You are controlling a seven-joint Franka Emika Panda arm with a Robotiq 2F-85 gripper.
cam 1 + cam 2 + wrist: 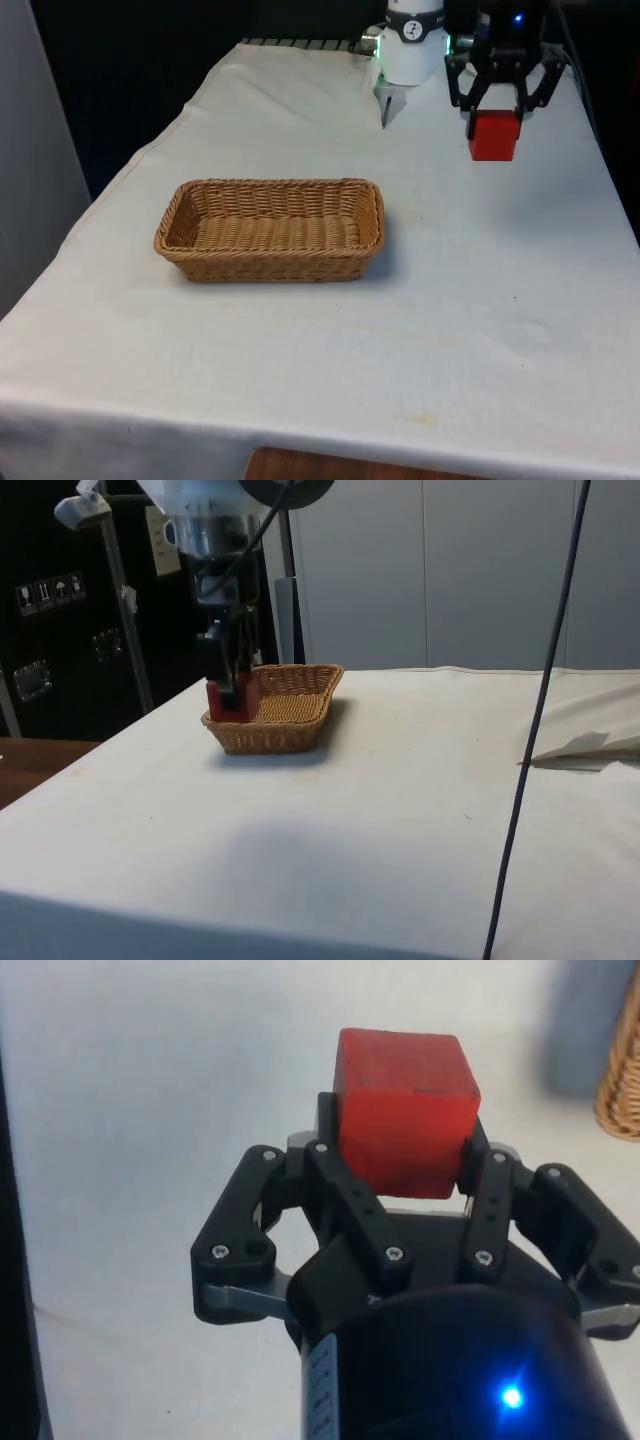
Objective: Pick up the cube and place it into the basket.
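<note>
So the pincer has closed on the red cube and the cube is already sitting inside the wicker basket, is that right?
Not quite. The pincer has closed on the red cube, but the cube is not in the wicker basket. The front view shows it held at the table's far end, well off to the front view's right of the basket, which has nothing in it.

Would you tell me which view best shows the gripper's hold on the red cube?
The wrist view: the gripper clamps the red cube on both sides. The front view shows the cube from afar; in the side view the fingers partly cover it.
</note>
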